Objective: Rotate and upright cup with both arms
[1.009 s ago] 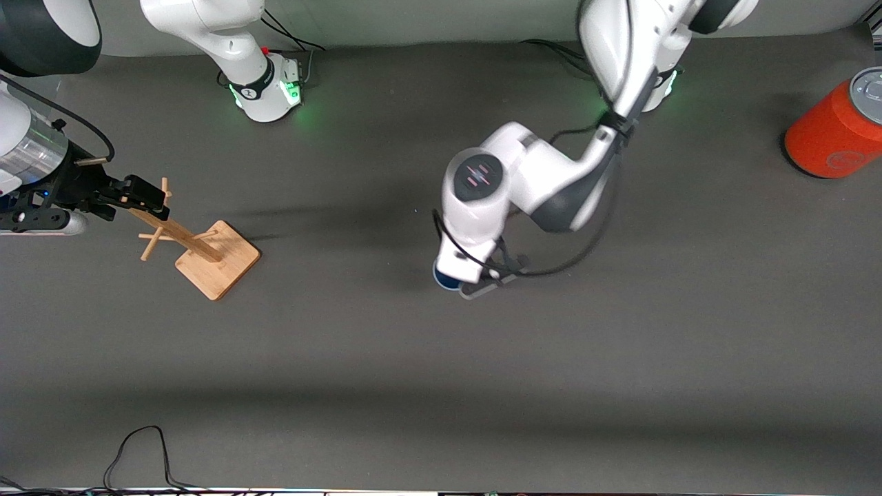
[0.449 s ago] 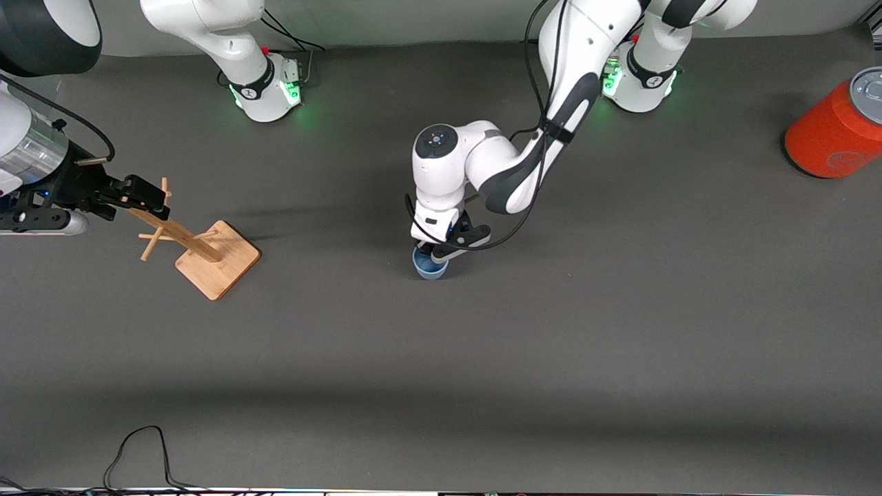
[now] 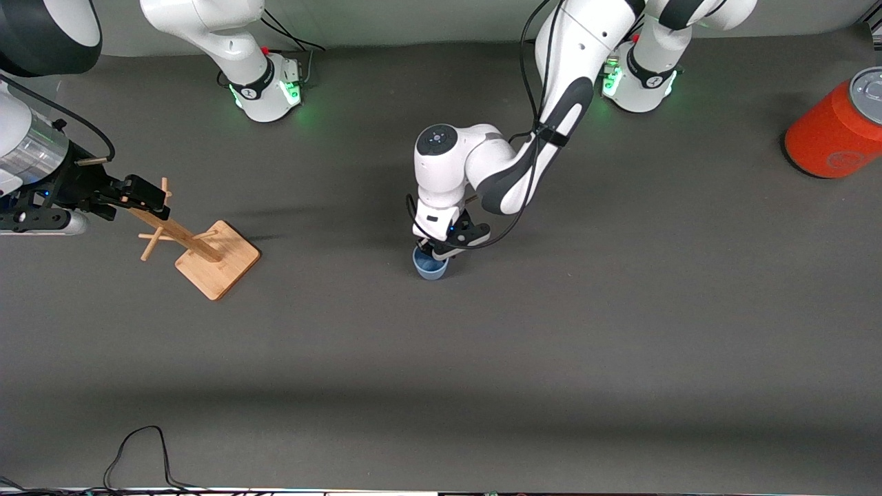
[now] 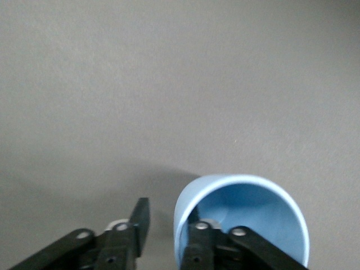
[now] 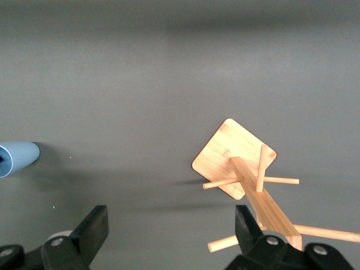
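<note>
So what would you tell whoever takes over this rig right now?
Left tool: open, straddling the cup rim, one finger inside, one outside, with a gap to the wall.
Right tool: open, over the wooden peg rack at the right arm's end of the table; that arm waits.
Cup: upright, mouth up, mid-table.
Done: cup looks uprighted.
Left: probably just lift the left tool clear without tipping the cup.
</note>
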Controlling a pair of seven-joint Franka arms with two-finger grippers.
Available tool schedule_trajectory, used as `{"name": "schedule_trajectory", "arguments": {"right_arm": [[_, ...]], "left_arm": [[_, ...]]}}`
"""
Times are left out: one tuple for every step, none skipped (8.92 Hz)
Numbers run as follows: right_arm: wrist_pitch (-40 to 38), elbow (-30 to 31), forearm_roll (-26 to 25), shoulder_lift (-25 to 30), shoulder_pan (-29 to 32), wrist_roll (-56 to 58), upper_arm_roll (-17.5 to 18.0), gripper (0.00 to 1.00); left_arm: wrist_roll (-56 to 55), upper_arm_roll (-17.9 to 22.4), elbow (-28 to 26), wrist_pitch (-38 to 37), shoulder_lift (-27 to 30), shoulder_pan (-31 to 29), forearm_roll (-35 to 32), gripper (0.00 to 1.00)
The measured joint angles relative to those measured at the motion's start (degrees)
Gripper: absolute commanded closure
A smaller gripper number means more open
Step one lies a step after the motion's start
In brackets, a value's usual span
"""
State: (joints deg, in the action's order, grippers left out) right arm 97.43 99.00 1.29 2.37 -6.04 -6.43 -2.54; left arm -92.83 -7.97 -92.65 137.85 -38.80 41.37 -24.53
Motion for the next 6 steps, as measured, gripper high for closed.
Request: {"name": "schedule_trajectory", "arguments": {"right_arm": [[0.0,0.0,0.0,0.0,0.0,0.0,0.0,0.0],[0.0,0.0,0.0,0.0,0.0,0.0,0.0,0.0],[0.0,0.0,0.0,0.0,0.0,0.0,0.0,0.0],[0.0,0.0,0.0,0.0,0.0,0.0,0.0,0.0],[0.0,0.0,0.0,0.0,0.0,0.0,0.0,0.0],[0.0,0.0,0.0,0.0,0.0,0.0,0.0,0.0]], "left_arm": [[2.4,0.0,1.7,-3.9,1.1,-1.3,0.3,0.0],[6.8,0.0,3.8,-8.5,3.2,-2.9,2.9,0.0],[12.8,0.1,6.4,-14.0,5.5,-4.5,7.5,0.0],[17.9,0.2,9.5,-20.3,7.8,-6.9,10.7,0.0],[22.4,0.2,12.2,-25.4,9.7,-9.5,12.1,0.0],[28.9,0.4,13.5,-28.4,11.6,-12.6,14.9,0.0]]}}
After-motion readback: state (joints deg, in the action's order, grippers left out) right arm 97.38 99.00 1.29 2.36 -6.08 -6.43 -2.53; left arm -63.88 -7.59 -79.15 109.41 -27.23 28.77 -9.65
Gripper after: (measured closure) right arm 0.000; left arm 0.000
